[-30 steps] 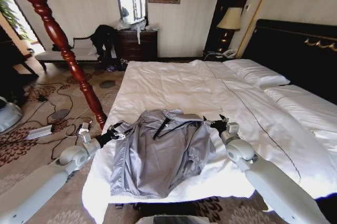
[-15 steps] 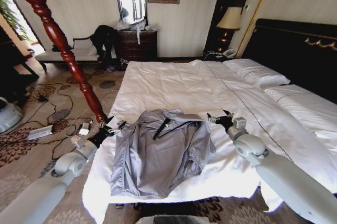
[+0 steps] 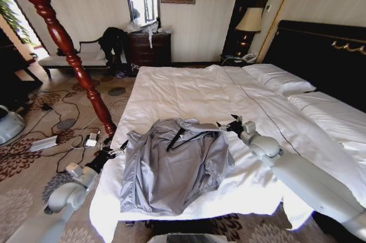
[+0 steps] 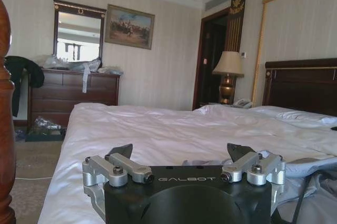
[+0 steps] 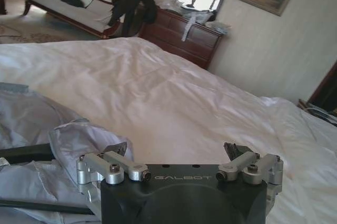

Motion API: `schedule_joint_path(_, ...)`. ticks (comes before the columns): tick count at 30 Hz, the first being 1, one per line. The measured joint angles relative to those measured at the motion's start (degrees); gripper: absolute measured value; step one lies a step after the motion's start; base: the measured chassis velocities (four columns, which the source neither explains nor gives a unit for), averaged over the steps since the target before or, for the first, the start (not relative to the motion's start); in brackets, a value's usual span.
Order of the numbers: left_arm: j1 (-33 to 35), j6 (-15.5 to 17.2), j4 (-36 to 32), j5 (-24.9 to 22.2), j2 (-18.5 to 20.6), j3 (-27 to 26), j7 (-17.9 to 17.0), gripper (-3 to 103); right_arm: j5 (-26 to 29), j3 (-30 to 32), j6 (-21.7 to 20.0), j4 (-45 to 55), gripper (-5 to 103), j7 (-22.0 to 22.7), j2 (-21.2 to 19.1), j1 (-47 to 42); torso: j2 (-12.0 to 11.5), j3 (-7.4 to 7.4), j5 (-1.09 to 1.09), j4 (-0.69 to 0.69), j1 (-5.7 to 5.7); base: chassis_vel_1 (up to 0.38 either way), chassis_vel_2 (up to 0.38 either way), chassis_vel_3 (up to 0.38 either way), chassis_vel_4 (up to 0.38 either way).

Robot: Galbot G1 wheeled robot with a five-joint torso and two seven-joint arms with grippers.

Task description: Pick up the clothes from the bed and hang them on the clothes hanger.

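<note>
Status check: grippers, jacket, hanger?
Left gripper open, low off the bed's left edge. Right gripper open beside the jacket collar. Jacket flat on bed, ungripped; black hanger lying inside it.

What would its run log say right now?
jacket flat on bed | left gripper open beside it | right gripper open at collar

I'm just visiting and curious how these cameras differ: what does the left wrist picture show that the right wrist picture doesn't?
Left wrist alone: the lamp beside the dark doorway, the black headboard, a pillow and a slice of the reddish wooden pole.

Right wrist alone: a long bench by the far wall, and the black hanger tucked in the jacket.

Both: the white bed, the dresser, mirror and painting, plus each arm's own open gripper, left and right.
</note>
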Motion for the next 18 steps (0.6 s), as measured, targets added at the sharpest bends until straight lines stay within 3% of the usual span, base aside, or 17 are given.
schedule_joint_path(8, 4.13, -0.6, -2.14, 0.79, -3.49, -1.86, 0.9, 100, -5.71, -12.72, 2.87, -11.74, 100, -3.34, 8.27, 11.77, 0.0, 0.01, 0.01, -0.02, 0.0, 0.0, 0.0, 0.0, 0.0)
schedule_joint_path(11, 5.82, -0.77, -3.31, 0.85, -4.85, -2.84, 1.2, 100, -8.23, -18.79, 5.2, -18.87, 100, -5.45, 11.63, 18.75, 0.0, 0.01, -0.01, 0.03, 0.01, 0.0, 0.0, 0.0, 0.0)
schedule_joint_path(18, 6.99, -1.22, -3.47, 0.94, -6.38, -3.41, 2.2, 100, -9.22, -26.69, 7.88, -26.83, 100, -9.14, 12.67, 24.19, -0.01, 0.01, 0.0, -0.04, 0.01, 0.0, 0.0, 0.0, 0.0)
